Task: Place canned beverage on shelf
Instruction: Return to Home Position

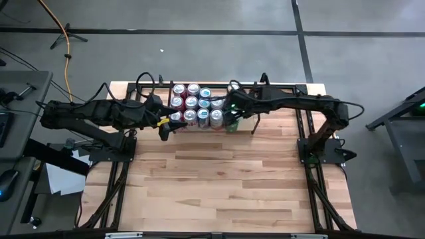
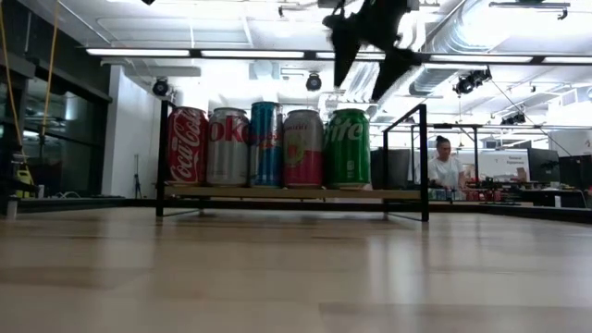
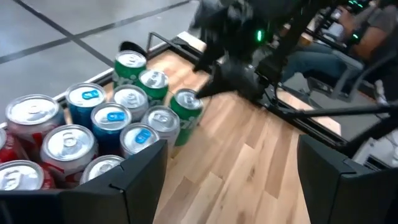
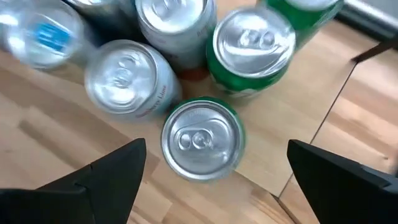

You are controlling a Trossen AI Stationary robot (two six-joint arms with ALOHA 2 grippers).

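One shelf (image 2: 277, 193) holds three red cola cans (image 2: 187, 146), three silver cans (image 2: 228, 148), three blue cans (image 2: 265, 144), two pink cans (image 2: 302, 148) and three green cans (image 2: 348, 148), fourteen altogether. One person (image 2: 446, 166) far back.

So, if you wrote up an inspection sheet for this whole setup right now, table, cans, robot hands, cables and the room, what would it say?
Surface: wooden table, light planks.
Job's things: shelf at the table's far edge, filled with upright cans. The red cans stand at one end and the green cans at the other.
Clutter: nothing seen.
Hands: left hand open, by the shelf's red end. Right hand open, above the green cans. Neither holds anything.
Cables: black cables loop off the arms. An orange cable lies on the floor.
Surroundings: grey floor, a desk on the left, a person in the room behind.
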